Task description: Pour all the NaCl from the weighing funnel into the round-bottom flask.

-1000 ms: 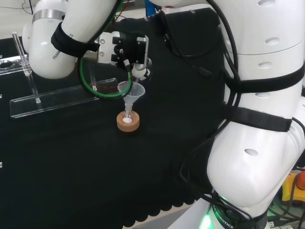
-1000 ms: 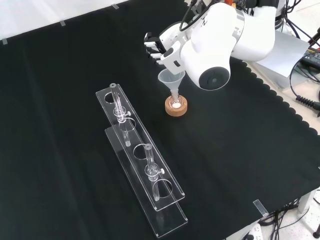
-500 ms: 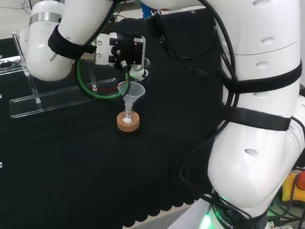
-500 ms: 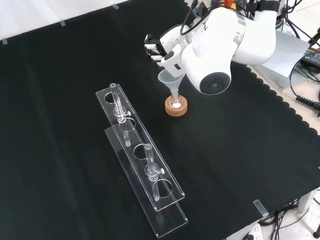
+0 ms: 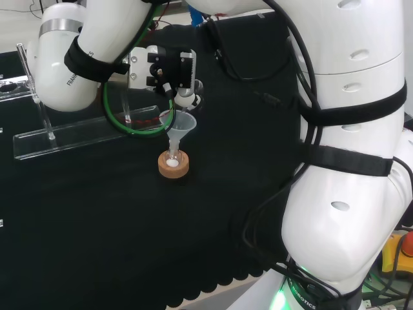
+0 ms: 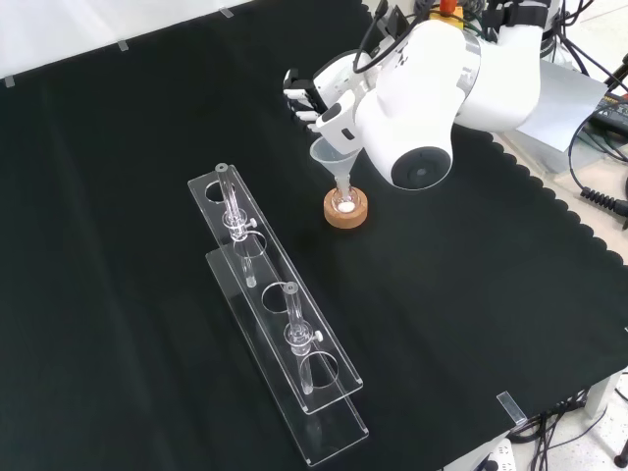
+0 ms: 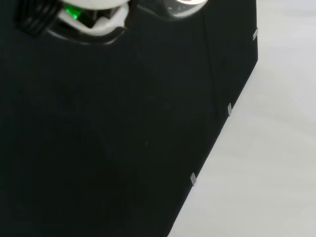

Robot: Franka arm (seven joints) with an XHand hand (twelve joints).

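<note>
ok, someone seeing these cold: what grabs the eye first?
Probably the arm's big white link at the front view's upper right, with the hand to its left, above a clear funnel. The funnel stands in a small flask on a cork ring mid-cloth, with white powder visible inside the flask. Next, the long clear rack holding glass tubes, running diagonally at the front view's lower left.

The round-bottom flask is small, clear glass, and stands upright in a cork ring stand on the desk. A clear conical funnel sits in its neck, stem down and rim up. A small white deposit of NaCl lies inside the flask at the bottom.
</note>
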